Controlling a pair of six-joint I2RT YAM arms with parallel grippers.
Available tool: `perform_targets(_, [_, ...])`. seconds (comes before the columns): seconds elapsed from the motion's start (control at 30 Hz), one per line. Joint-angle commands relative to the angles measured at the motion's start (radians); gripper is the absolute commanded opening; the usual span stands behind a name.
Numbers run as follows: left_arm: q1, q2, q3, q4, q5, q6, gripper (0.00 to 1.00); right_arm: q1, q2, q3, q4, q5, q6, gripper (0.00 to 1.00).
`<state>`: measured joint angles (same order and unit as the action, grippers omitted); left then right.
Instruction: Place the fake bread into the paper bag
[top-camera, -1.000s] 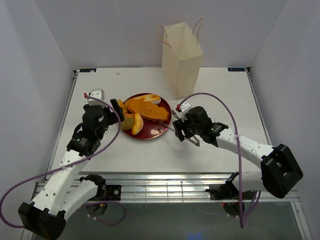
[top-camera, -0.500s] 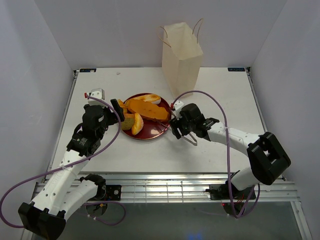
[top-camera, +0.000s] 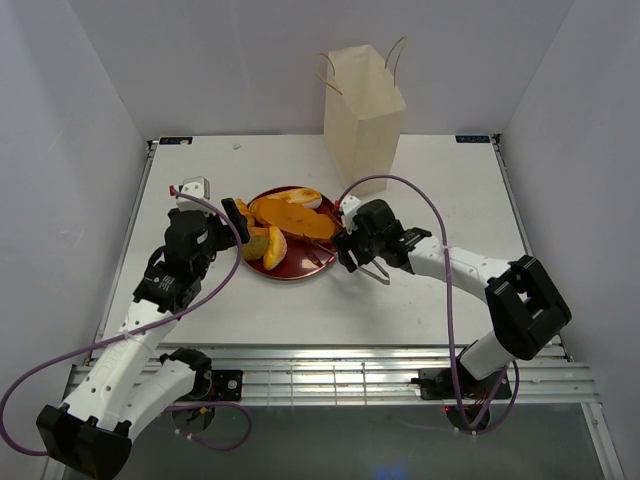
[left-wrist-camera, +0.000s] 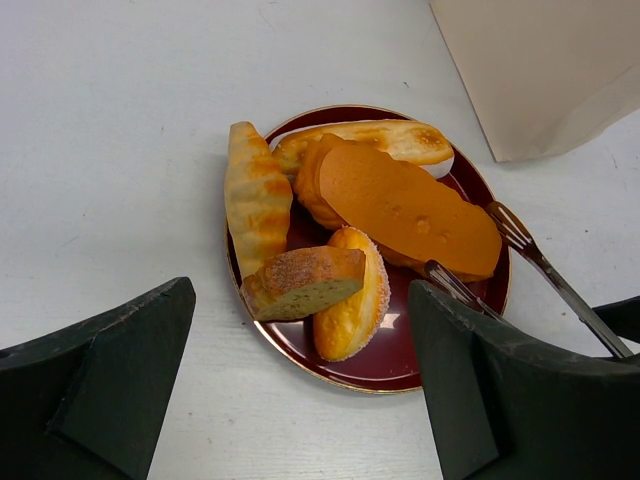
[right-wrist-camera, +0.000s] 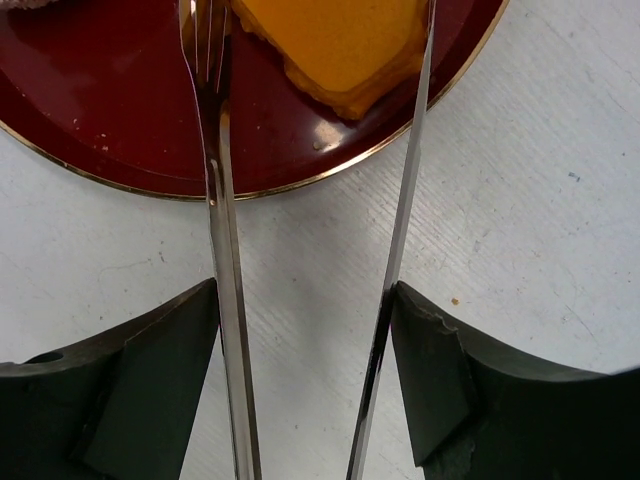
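The fake bread lies on a dark red plate (top-camera: 303, 269): a big flat orange slice (left-wrist-camera: 410, 205), a long roll (left-wrist-camera: 370, 138), a ridged roll (left-wrist-camera: 257, 195), a cut wedge (left-wrist-camera: 300, 282) and a sugared oval (left-wrist-camera: 355, 295). The paper bag (top-camera: 365, 110) stands upright behind the plate. My right gripper (top-camera: 349, 246) is partly open around thin metal tongs (right-wrist-camera: 215, 200). The tongs' two arms reach over the plate rim and straddle the end of the orange slice (right-wrist-camera: 340, 40). My left gripper (top-camera: 238, 222) is open and empty at the plate's left edge.
The bag's base (left-wrist-camera: 540, 70) stands just beyond the plate's far right rim. The tongs (left-wrist-camera: 540, 265) lie across the plate's right side. White walls enclose the table on three sides.
My right gripper has moved left with the tongs, and their tips now reach over the plate around the orange slice. The left arm has not moved.
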<state>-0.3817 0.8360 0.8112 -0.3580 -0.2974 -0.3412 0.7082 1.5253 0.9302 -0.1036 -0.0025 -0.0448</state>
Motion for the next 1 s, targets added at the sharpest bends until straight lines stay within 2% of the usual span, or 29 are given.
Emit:
perform_targets(0.0, [0.0, -0.009, 0.003, 0.01, 0.015, 0.004, 0.97, 0.004, 0.03, 0.065, -0.01, -0.04, -0.036, 0.73])
perform_targets(0.37, [0.0, -0.014, 0.003, 0.01, 0.02, 0.005, 0.97, 0.004, 0.088, 0.192, -0.148, -0.054, -0.104, 0.71])
perform_targets(0.57, [0.0, -0.014, 0.005, 0.01, 0.021, 0.005, 0.97, 0.002, 0.096, 0.239, -0.186, -0.047, -0.116, 0.56])
perform_targets(0.93, [0.0, -0.017, 0.005, 0.01, 0.02, 0.005, 0.97, -0.004, 0.085, 0.295, -0.265, -0.054, -0.124, 0.42])
perform_targets(0.97, [0.0, -0.017, 0.003, 0.01, 0.02, 0.005, 0.97, -0.006, 0.07, 0.298, -0.268, -0.048, -0.124, 0.38])
